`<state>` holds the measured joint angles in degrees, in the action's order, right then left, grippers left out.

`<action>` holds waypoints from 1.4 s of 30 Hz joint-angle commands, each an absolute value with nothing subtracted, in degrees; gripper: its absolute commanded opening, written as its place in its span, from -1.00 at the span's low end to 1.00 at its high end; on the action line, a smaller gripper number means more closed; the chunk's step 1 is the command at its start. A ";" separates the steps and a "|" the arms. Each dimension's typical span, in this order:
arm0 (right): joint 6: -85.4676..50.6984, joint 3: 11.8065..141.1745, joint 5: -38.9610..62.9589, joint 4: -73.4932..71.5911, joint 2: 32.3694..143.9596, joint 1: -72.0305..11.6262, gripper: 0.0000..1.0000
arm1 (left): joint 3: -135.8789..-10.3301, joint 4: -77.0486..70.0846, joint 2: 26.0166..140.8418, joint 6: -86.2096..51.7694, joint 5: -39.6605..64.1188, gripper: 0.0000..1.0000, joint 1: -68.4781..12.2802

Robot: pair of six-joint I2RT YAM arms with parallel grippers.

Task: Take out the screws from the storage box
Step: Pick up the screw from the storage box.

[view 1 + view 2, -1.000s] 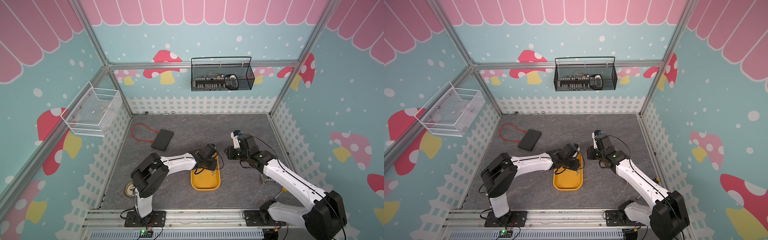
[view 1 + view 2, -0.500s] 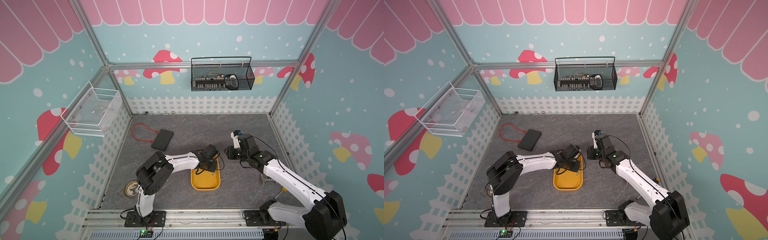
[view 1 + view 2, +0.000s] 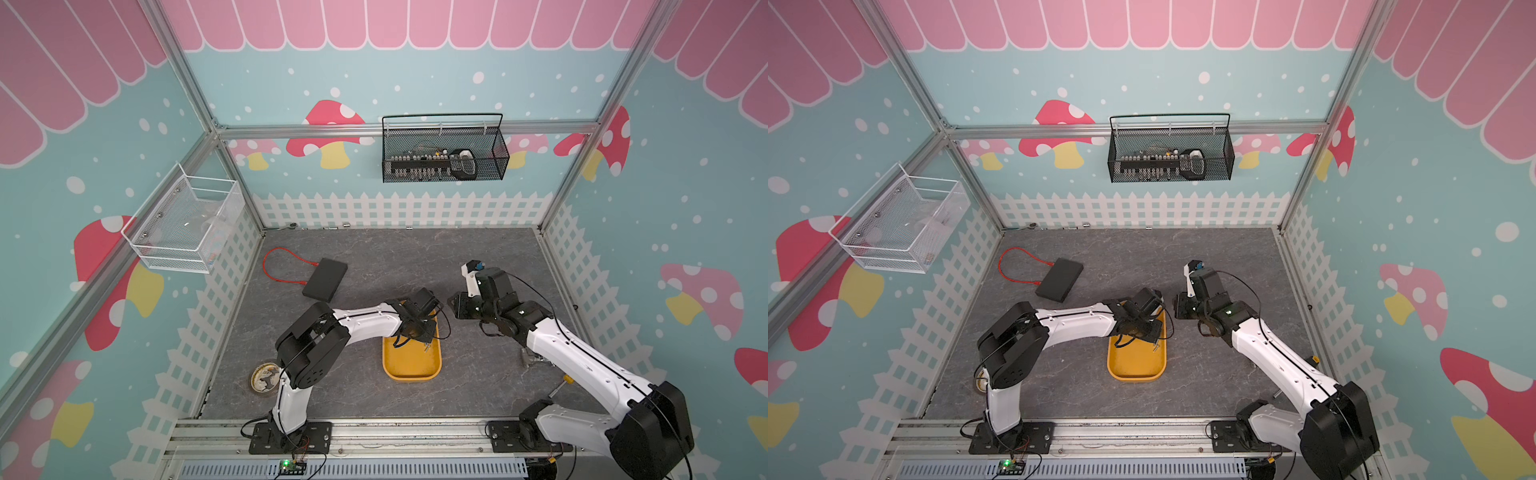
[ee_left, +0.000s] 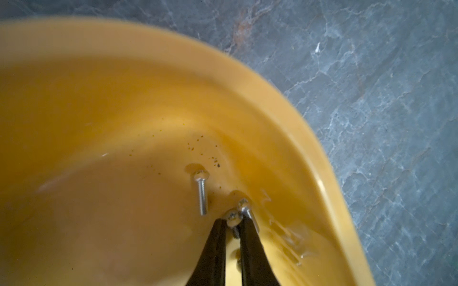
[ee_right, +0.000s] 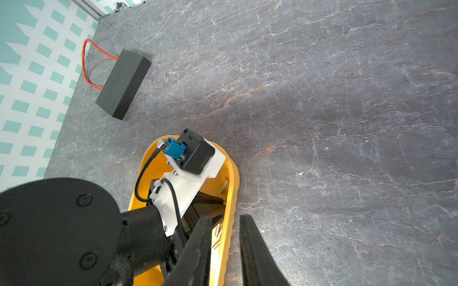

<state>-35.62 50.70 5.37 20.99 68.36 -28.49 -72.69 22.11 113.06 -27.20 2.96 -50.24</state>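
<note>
In both top views, a grey stone-look table [image 3: 415, 257] is closed in by white fence walls [image 3: 399, 210] on three sides and a metal rail [image 3: 374, 432] at the near edge. Wide open floor is left behind both arms.

A black mesh basket [image 3: 444, 162] is hung on the back wall, with a row of small parts inside, not told apart. A white mesh basket [image 3: 183, 224] is fixed to the left wall, contents unclear.

The yellow storage box [image 3: 411, 365] is set mid-table between the arms, well apart from every wall. A flat black box [image 3: 325, 279] with a red cable [image 3: 274, 257] is laid toward the back left.

In the left wrist view, the left gripper [image 4: 231, 221] is dipped into a rounded corner of the storage box. A screw [image 4: 232, 218] is between its narrowed, still parted tips, a second screw [image 4: 244, 205] is seen just beside one tip, and a third screw [image 4: 202, 193] is lying loose nearby.

The right gripper [image 5: 225, 217] is held just outside the box rim, narrowly parted, nothing between.
</note>
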 commanded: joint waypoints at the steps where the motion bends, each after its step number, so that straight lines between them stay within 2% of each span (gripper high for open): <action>1: -35.94 51.31 5.86 20.52 67.13 -28.22 -0.47 | -73.35 25.66 115.44 -25.93 0.13 -0.73 -50.95; 12: -36.07 51.44 6.27 20.22 66.95 -28.25 -0.46 | -74.19 27.16 116.88 -25.12 -2.30 -0.54 -51.77; 16: -36.07 51.32 6.58 19.92 66.99 -28.30 -0.47 | -74.32 27.21 117.07 -24.96 -2.30 -0.55 -51.77; 23: -36.07 51.14 6.79 19.70 66.87 -28.30 -0.46 | -74.66 27.20 117.60 -24.35 -1.70 -0.67 -51.77; 32: -36.19 51.25 6.79 19.69 66.35 -28.25 -0.46 | -74.27 28.32 118.30 -24.37 -2.19 -0.63 -51.94; 37: -36.26 51.33 6.92 19.75 66.18 -28.30 -0.46 | -74.34 28.39 118.56 -24.34 -2.09 -0.73 -51.94; 41: -36.34 51.43 7.12 19.72 66.32 -28.26 -0.46 | -74.18 28.47 118.62 -24.18 -1.76 -1.00 -51.94; 42: -36.33 51.42 7.21 19.70 66.22 -28.30 -0.45 | -74.25 28.56 118.58 -24.12 -1.74 -1.00 -51.94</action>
<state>-36.03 50.70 6.79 20.10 67.29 -28.49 -75.42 24.38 114.80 -24.73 -2.48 -51.46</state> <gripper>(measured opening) 0.273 0.061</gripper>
